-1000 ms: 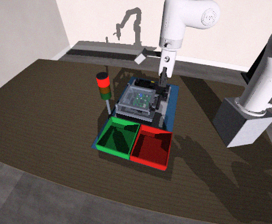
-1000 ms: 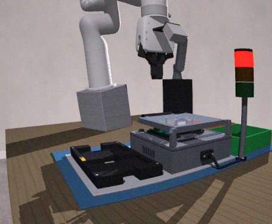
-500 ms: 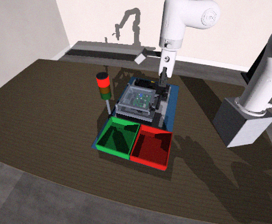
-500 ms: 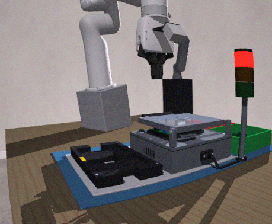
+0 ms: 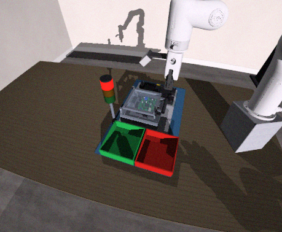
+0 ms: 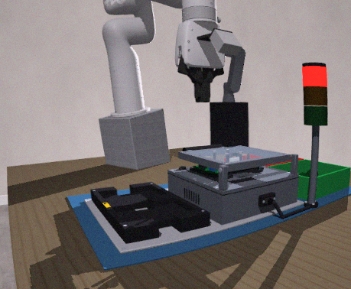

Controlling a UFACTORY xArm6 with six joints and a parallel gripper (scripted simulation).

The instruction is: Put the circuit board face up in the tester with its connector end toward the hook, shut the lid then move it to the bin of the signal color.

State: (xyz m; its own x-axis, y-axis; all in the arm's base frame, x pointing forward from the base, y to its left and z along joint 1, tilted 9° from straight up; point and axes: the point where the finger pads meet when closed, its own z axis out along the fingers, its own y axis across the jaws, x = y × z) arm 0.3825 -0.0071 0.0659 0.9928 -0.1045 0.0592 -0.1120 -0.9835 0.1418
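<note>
The jaws of the gripper [image 6: 203, 95] are pinched together on nothing, high in the upper middle. Below, the board [image 5: 144, 103] lies in the tester [image 6: 232, 191] under the lid [image 6: 238, 156], seemingly unlatched. The tower [image 6: 314, 94] shows red

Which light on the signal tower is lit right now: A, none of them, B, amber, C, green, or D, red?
D: the top, red segment of the signal tower glows bright, while the amber and green segments below it are dark; the top view shows the same.
</note>
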